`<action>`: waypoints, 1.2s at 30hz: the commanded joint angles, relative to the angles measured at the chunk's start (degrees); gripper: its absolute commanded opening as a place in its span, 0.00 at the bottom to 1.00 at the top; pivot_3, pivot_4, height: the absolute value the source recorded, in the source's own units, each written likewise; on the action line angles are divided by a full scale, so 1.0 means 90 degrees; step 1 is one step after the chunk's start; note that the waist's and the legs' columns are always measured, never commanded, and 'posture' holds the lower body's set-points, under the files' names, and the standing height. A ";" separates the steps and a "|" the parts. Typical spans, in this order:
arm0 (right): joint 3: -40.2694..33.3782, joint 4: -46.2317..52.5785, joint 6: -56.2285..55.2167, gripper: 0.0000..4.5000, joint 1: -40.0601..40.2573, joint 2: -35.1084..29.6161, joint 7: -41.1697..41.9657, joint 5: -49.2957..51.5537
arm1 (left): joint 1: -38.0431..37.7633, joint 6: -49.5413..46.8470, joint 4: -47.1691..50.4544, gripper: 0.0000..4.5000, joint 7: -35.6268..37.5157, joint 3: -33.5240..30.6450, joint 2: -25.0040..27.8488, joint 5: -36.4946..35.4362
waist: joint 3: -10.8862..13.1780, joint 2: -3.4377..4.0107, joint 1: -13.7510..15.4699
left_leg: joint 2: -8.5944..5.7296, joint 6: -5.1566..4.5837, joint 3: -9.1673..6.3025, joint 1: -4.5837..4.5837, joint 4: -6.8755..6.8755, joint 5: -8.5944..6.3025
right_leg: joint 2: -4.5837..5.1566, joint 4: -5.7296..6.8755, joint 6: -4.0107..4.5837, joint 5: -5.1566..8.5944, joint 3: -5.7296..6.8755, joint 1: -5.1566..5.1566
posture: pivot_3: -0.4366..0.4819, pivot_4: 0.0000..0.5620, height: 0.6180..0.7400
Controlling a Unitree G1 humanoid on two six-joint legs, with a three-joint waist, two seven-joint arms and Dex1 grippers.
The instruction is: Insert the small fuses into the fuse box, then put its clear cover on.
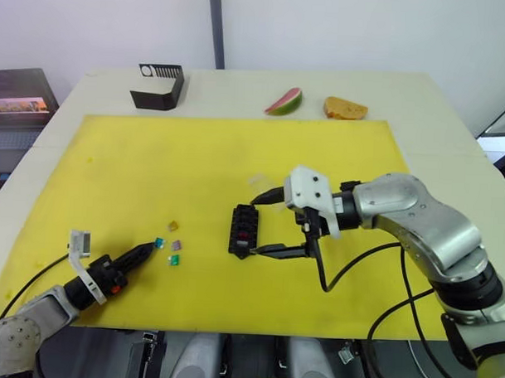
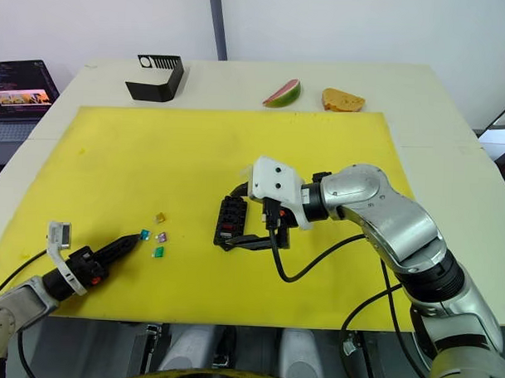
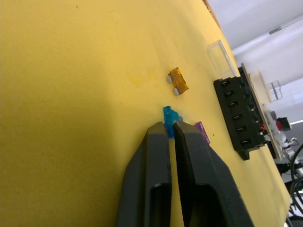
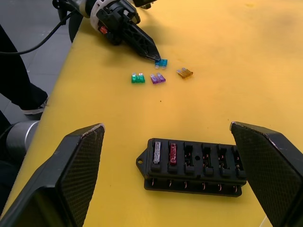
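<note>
Yellow mat (image 1: 154, 152) matt – fuse box (image 4: 194, 165) black plastic – fuses (image 4: 157, 78) translucent.

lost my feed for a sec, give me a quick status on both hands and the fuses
Left hand shut on blue fuse. Right hand open, straddling fuse box, two fuses seated. Three fuses loose on mat; nothing blocking.

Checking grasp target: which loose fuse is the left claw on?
The blue fuse, pinched at the left claw tips; the green, purple and amber ones lie apart, untouched.
</note>
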State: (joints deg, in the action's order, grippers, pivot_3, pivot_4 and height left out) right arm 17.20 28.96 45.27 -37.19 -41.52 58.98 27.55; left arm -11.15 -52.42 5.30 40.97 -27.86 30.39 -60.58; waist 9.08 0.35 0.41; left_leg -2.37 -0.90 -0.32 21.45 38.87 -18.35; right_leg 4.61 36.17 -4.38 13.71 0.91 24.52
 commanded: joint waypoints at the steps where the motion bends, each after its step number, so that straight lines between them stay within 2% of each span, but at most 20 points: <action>1: -0.0043 0.0219 -0.0063 1.00 -0.0066 -0.0007 0.0003 -0.0002 | -0.0022 0.0027 -0.0301 0.05 -0.0209 -0.0071 0.0152 0.0302 | 0.0000 0.0001 -0.0002 | 0.0001 0.0000 0.0000 0.0000 -0.0001 0.0000 | 0.0000 0.0000 0.0001 0.0001 0.0000 0.0000 | 0.48 0.27 1.00; 7: -0.0045 0.0207 -0.0045 1.00 -0.0100 -0.0013 0.0027 -0.0003 | 0.0302 -0.0269 -0.0157 0.05 0.0354 -0.0182 0.0893 0.0092 | 0.0010 -0.0014 -0.0010 | 0.0004 0.0000 0.0000 0.0004 -0.0003 0.0000 | -0.0002 0.0001 0.0005 0.0003 0.0002 0.0006 | 0.48 0.27 1.00; 12: -0.0214 0.0081 0.0178 1.00 -0.0136 0.0037 0.0120 0.0289 | 0.0635 0.0177 0.0308 0.05 0.1722 0.0341 0.2066 0.0665 | 0.0035 -0.0051 -0.0022 | 0.0006 -0.0003 0.0000 0.0019 -0.0005 -0.0002 | -0.0002 -0.0012 0.0010 0.0005 0.0004 0.0016 | 0.48 0.27 1.00; 16: -0.0408 -0.0052 0.0657 1.00 -0.0296 0.0198 0.0083 0.0773 | 0.1819 0.0145 0.0497 0.05 0.2278 0.0799 0.2815 0.0746 | 0.0037 -0.0057 0.0029 | 0.0003 -0.0020 0.0002 0.0079 0.0003 -0.0012 | 0.0002 -0.0030 0.0011 0.0002 0.0004 0.0056 | 0.48 0.27 1.00; 18: -0.0334 -0.0064 0.0639 1.00 -0.0317 0.0176 0.0104 0.0719 | 0.2420 0.0008 0.0279 0.05 0.2312 0.1059 0.2896 0.0793 | 0.0038 -0.0057 0.0021 | 0.0000 -0.0016 0.0002 0.0118 0.0015 -0.0011 | 0.0002 -0.0026 0.0008 -0.0002 0.0006 0.0094 | 0.48 0.27 1.00; 21: -0.0222 -0.0056 0.0531 1.00 -0.0302 0.0196 0.0072 0.0603 | 0.2744 0.0159 0.0000 0.05 0.2549 0.1378 0.2962 0.1111 | 0.0041 -0.0051 -0.0053 | -0.0001 0.0004 0.0006 0.0117 0.0008 0.0001 | 0.0001 -0.0028 -0.0010 -0.0012 0.0006 0.0096 | 0.48 0.27 1.00; 24: -0.0216 -0.0022 0.0541 1.00 -0.0279 0.0250 0.0003 0.0597 | 0.2828 0.0381 -0.0120 0.05 0.2761 0.1592 0.3031 0.1442 | 0.0045 -0.0057 -0.0166 | -0.0001 0.0008 0.0011 0.0117 0.0000 0.0003 | 0.0000 -0.0029 -0.0016 -0.0014 0.0007 0.0102 | 0.48 0.27 1.00; 28: -0.0213 0.0041 0.0523 1.00 -0.0202 0.0220 -0.0049 0.0579 | 0.2702 0.0515 -0.0039 0.05 0.3209 0.1803 0.3247 0.1700 | 0.0050 -0.0062 -0.0149 | -0.0001 0.0006 0.0011 0.0118 -0.0001 0.0002 | -0.0002 -0.0028 -0.0017 -0.0014 0.0007 0.0104 | 0.48 0.27 1.00; 31: -0.0167 0.0060 0.0471 1.00 -0.0167 0.0192 -0.0049 0.0517 | 0.2765 0.0431 -0.0398 0.05 0.3328 0.1898 0.3249 0.1794 | 0.0051 -0.0060 -0.0128 | -0.0001 -0.0020 0.0011 0.0117 0.0002 -0.0013 | 0.0001 -0.0028 -0.0016 -0.0013 0.0007 0.0099 | 0.48 0.27 1.00; 34: -0.0148 0.0053 0.0450 1.00 -0.0165 0.0204 -0.0045 0.0489 | 0.2940 0.0469 -0.1050 0.21 0.3559 0.2139 0.3235 0.2027 | 0.0052 -0.0062 -0.0118 | -0.0001 -0.0020 0.0009 0.0116 0.0012 -0.0012 | 0.0001 -0.0014 -0.0004 -0.0006 0.0007 0.0099 | 0.48 0.27 1.00; 36: -0.0130 0.0035 0.0427 1.00 -0.0173 0.0199 -0.0035 0.0476 | 0.3183 0.0436 -0.1580 0.42 0.3804 0.2372 0.3193 0.2172 | 0.0052 -0.0062 -0.0115 | -0.0001 -0.0016 0.0007 0.0114 0.0016 -0.0009 | 0.0001 -0.0008 -0.0004 -0.0007 0.0007 0.0100 | 0.48 0.27 1.00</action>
State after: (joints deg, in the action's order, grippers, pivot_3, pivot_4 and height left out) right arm 16.59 27.72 50.13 -38.34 -39.67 58.72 31.82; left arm 15.96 -48.53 -6.63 73.29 -7.03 58.84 -42.06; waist 9.54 -0.20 -0.62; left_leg -2.38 -1.03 -0.25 22.46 39.03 -18.42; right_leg 4.62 36.12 -4.42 13.64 0.98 25.41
